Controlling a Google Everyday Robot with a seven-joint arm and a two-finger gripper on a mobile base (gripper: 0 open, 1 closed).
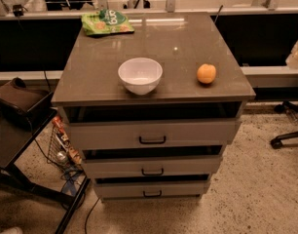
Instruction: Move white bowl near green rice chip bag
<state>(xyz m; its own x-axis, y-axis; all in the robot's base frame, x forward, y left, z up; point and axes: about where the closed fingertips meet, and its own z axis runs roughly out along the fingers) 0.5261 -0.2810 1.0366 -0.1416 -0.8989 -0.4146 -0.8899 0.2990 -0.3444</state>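
Note:
The white bowl (140,75) stands upright near the front edge of the grey cabinet top (188,43), a little left of centre. The green rice chip bag (106,23) lies flat at the back left corner of the top, well apart from the bowl. My gripper is partly in view at the right edge of this frame.
A small orange fruit (206,73) sits at the front right of the top. The cabinet has three drawers (152,135) with dark handles. A dark cart (17,126) stands at the left, a wire basket (61,147) beside it. A chair base (288,130) is at the right.

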